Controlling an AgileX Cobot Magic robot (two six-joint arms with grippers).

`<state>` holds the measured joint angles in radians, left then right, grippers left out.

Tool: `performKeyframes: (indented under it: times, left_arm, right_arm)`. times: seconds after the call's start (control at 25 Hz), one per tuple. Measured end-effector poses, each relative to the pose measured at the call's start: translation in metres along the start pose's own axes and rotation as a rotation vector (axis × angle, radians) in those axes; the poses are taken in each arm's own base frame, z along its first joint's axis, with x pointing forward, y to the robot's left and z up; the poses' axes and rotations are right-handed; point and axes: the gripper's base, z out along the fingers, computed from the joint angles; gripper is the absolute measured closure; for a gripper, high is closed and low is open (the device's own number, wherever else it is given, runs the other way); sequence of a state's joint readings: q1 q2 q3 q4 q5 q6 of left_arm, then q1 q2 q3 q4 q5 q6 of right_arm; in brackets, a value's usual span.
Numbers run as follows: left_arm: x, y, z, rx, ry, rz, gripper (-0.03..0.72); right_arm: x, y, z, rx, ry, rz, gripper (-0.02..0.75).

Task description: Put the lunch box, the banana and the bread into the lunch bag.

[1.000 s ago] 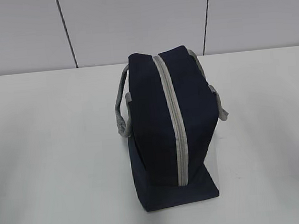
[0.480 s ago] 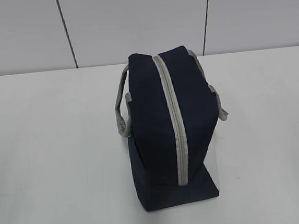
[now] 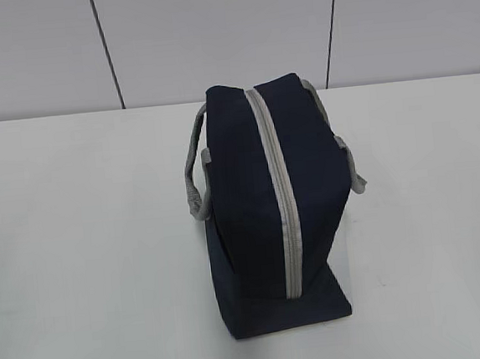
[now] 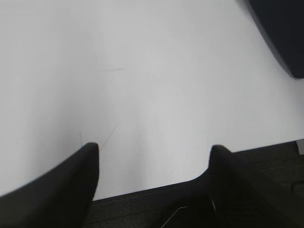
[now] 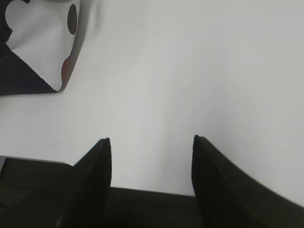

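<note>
Navy bag (image 3: pixel 250 195) stands mid-surface (image 3: pixel 77 244) before you, grey zipper (image 3: pixel 280 194) closed. Your left end effector (image 4: pixel 154 151) hangs released above bare surface, the bag's corner top right. Your right end effector (image 5: pixel 151 141) likewise gapes, gripping nothing.

We see a white table (image 3: pixel 77 244) under even light, backed by a pale grey panelled wall (image 3: pixel 210 31) with dark seams.

lunch bag (image 3: pixel 259 203) zipped, contents hidden, perhaps its corner (image 4: pixel 280 33) cropped
</note>
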<state>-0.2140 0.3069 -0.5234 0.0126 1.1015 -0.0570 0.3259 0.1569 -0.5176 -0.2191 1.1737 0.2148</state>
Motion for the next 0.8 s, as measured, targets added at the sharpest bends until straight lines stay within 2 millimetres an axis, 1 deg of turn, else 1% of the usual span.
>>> performKeyframes:
  times: [0.32, 0.8]
  left_arm:
    - [0.0000, 0.0002, 0.0000, -0.002, 0.000, 0.000, 0.202]
    - [-0.0001, 0.0002, 0.0000, -0.002, -0.001, 0.000, 0.202]
  right_arm:
    - [-0.0009, 0.0033, 0.0011, -0.033, -0.021, -0.104, 0.335]
    - [-0.0003, 0.0066, 0.0010, -0.070, -0.016, -0.120, 0.335]
